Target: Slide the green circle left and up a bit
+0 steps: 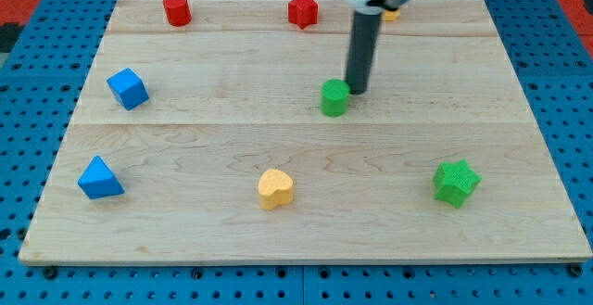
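Gripper: none on this arm, so no jaw state to report. It ends in a dark rod (363, 50) coming down from the view's top, and my tip (356, 92) sits on the tabletop just to the right of the green circle (335, 98), at its upper right edge. Touching or a hair apart, can't tell from this angle.

Tabletop (306, 235): pale wooden board, lying on a blue pegboard (28, 110) that shows all round it.

Blocks, bigger-looking first:
- green star (456, 182), lower right, well apart from everything else.
- blue triangle (99, 179), lower left near the board's left edge.
- blue cube (128, 89), left side, above the triangle.
- yellow heart (275, 189), bottom centre, below and left of the green circle.
- red star (302, 11), top edge, up and left of the rod.
- red cylinder (177, 10), top edge, left of the red star.
- green circle, just right of the board's centre, upright, with clear wood to its left and above it.
- yellow block (392, 13), top edge, mostly hidden behind the arm; shape not readable.
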{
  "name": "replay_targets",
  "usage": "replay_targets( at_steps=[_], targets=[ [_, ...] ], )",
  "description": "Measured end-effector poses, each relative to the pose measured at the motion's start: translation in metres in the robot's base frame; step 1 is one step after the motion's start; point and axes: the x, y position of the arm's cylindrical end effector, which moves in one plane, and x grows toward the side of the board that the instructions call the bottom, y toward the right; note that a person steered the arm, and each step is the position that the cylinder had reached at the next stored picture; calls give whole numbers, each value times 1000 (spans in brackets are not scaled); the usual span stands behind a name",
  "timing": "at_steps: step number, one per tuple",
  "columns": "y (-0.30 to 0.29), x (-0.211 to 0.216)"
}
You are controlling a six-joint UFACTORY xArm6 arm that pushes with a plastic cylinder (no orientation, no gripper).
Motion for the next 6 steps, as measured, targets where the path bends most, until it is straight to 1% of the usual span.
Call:
replay_targets(
  at_steps=[1,2,3,5,6],
  targets=[
    [-2,3],
    [39,20],
    [35,49],
    [-43,37],
    [-52,55]
  ],
)
